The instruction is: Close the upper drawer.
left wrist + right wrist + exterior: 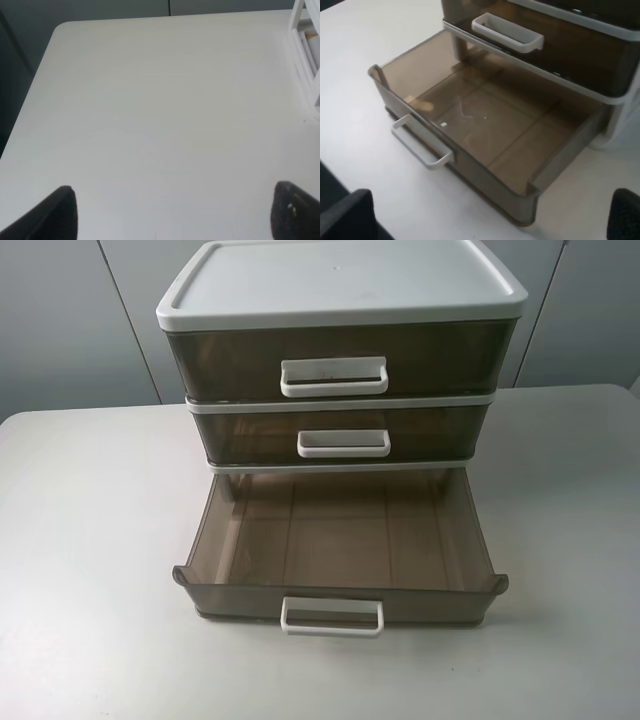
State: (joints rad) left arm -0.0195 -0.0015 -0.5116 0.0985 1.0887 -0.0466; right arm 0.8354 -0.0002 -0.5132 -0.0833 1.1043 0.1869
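The cabinet [340,285] stands at the back of the white table [90,570] with 3 smoky drawers stacked under a white lid. The upper drawer [340,358], the tallest of the 3, sits directly below that lid with its wide white loop handle [334,377] facing forward; from the high camera its front looks flush with the frame, so it appears already pushed in, or very nearly. The middle drawer [340,435] also looks shut, while the bottom drawer [340,550] is pulled far out and empty. The right gripper [485,220] hangs above and in front of that open drawer with its fingers spread wide and holding nothing, well apart from any handle. The left gripper [172,212] is likewise spread and empty over bare table, beside the cabinet's white frame, probably parked out of the way.
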